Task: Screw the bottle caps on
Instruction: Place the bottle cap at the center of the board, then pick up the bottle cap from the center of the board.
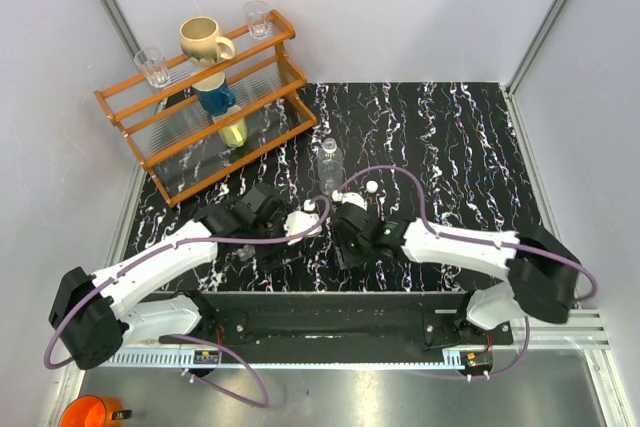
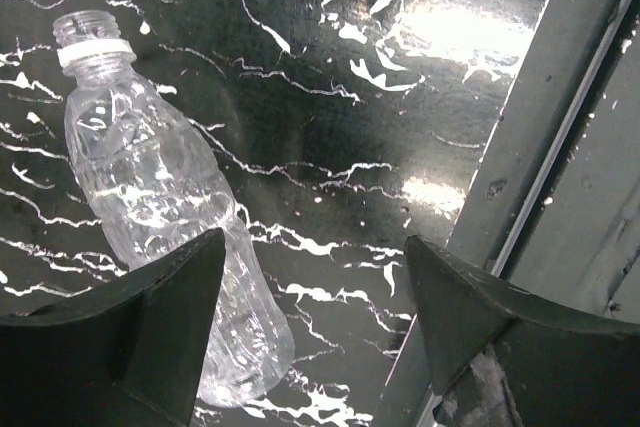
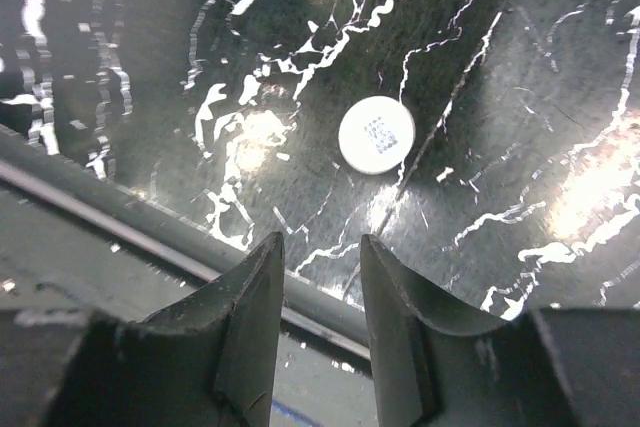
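One clear ribbed bottle [image 2: 150, 197] lies uncapped on the black marble table, its neck pointing away. My left gripper [image 2: 315, 277] is wide open and empty, and its left finger [image 2: 170, 297] is right beside the bottle's lower body. In the top view this bottle [image 1: 243, 252] shows faintly by my left gripper [image 1: 262, 245]. A second bottle [image 1: 330, 160] stands upright and uncapped at mid-table. One white cap [image 3: 377, 134] lies flat on the table just beyond my right gripper [image 3: 322, 277], which is open and empty. In the top view a cap [image 1: 372, 187] lies near my right gripper [image 1: 348, 245].
A wooden rack [image 1: 205, 112] at the back left holds mugs and two drinking glasses [image 1: 152, 65]. The table's front edge rail [image 3: 120, 217] runs close under my right fingers and also shows in the left wrist view [image 2: 520, 177]. An orange cup [image 1: 88, 413] sits off the table at bottom left.
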